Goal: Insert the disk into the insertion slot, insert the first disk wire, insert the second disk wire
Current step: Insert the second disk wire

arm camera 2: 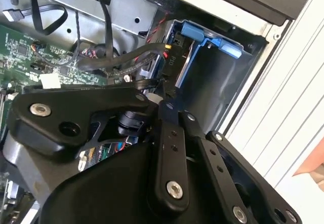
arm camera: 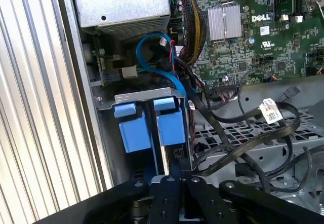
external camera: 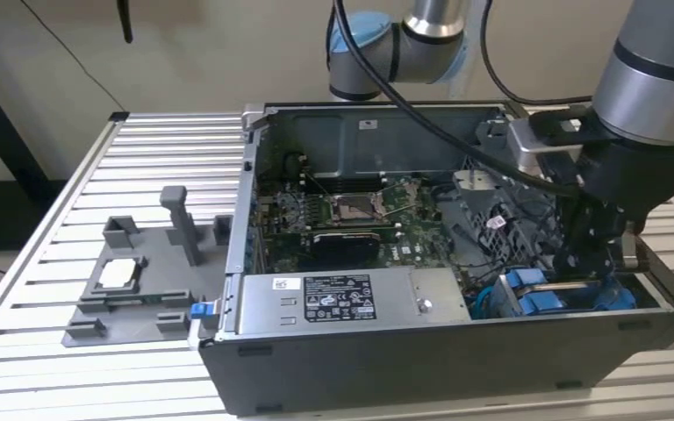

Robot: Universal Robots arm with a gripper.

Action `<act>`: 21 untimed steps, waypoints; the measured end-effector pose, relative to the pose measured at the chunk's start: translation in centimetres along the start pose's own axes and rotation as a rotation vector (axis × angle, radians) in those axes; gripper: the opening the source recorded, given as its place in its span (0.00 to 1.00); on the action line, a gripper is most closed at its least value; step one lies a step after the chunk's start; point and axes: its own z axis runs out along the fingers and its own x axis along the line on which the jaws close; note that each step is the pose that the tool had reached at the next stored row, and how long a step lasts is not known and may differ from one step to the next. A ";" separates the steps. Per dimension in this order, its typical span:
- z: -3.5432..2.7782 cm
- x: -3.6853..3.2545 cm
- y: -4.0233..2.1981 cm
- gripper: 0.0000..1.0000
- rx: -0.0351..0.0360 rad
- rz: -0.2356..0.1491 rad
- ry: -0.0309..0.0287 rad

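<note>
**Disk seated in slot; gripper poised at its rear edge**

1. Landmark: the grey power-supply box (external camera: 337, 303) inside the open computer case (external camera: 431, 381).
2. The insertion slot (arm camera: 147, 97) stands just beside one end of the power-supply box, in the corner of the case.
3. The disk (arm camera: 169, 127) sits in that slot in its blue carrier. A second blue carrier (arm camera: 132, 133) sits alongside it, touching or nearly so, on the side nearer the case wall.
4. The gripper (external camera: 579, 267) hangs directly over the disk's exposed end, on the side of the slot away from the power-supply box. It is very close to the carrier; whether they touch cannot be told.
5. In the first wrist view a black connector (arm camera: 178, 153) lies between the gripper's tip and the disk's edge. The gripper is closed; whether it is clamped on this connector cannot be told.
6. The arm (external camera: 659, 70) comes down steeply into the case, and its last section is close to upright above the slot.
7. Black cables (arm camera 2: 126, 57) run from the slot area across towards the motherboard (external camera: 349, 210), which lies behind the power-supply box in the exterior view.
8. A grey fixture tray (external camera: 138, 289) rests on the slatted table (external camera: 32, 368), outside the case and well apart from the power-supply box, on the end away from the slot.
</note>
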 end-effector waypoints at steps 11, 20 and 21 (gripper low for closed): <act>-2.14 -0.21 -0.19 0.12 -0.0052 -0.031 -0.0115; -3.37 -1.38 0.30 0.25 -0.0060 -0.031 -0.0122; -3.45 -1.55 0.35 0.25 -0.0062 -0.031 -0.0122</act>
